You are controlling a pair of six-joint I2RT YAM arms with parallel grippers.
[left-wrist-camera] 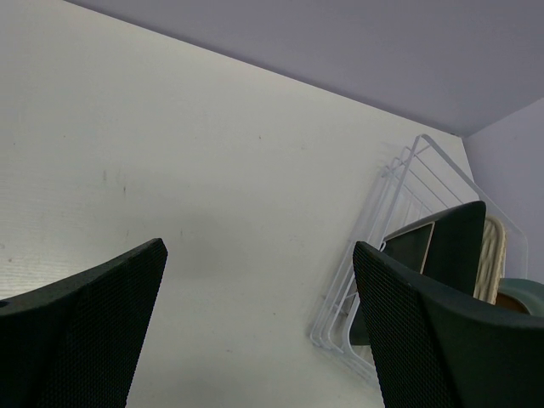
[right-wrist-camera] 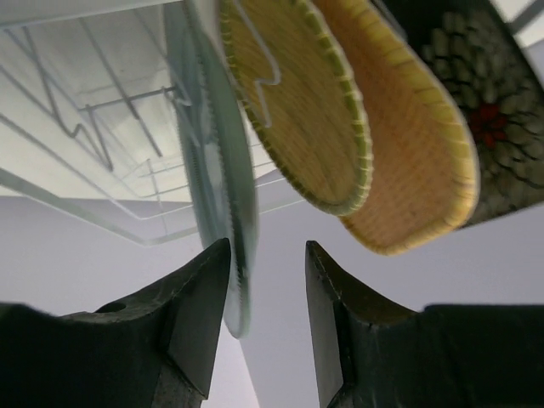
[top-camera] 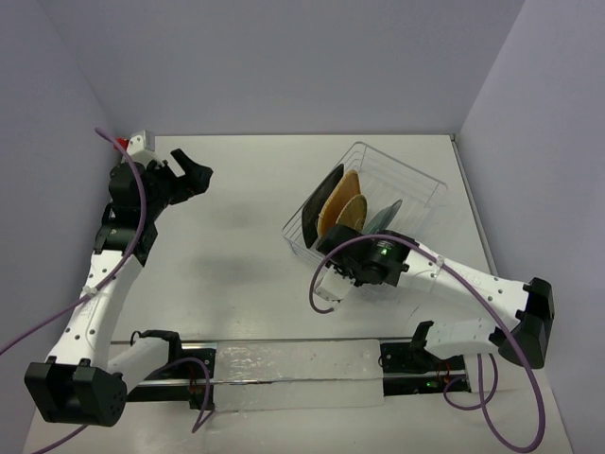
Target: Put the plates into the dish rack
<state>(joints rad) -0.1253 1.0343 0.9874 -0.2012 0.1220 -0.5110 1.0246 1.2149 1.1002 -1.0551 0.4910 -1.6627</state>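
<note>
The four plates (top-camera: 345,210) stand on edge in the rack (top-camera: 421,180), on the right of the counter (top-camera: 236,255). The right tool (right-wrist-camera: 268,255), jaws parted, has the teal plate (right-wrist-camera: 208,170) rim in its gap, beside one finger. The left tool (left-wrist-camera: 259,251) hangs wide open, far left, well apart from the rack.

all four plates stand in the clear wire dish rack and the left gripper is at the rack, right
Wrong arm: the right gripper is at the clear wire dish rack, by the round teal-grey glazed plate; the top view shows the left gripper far off.
</note>
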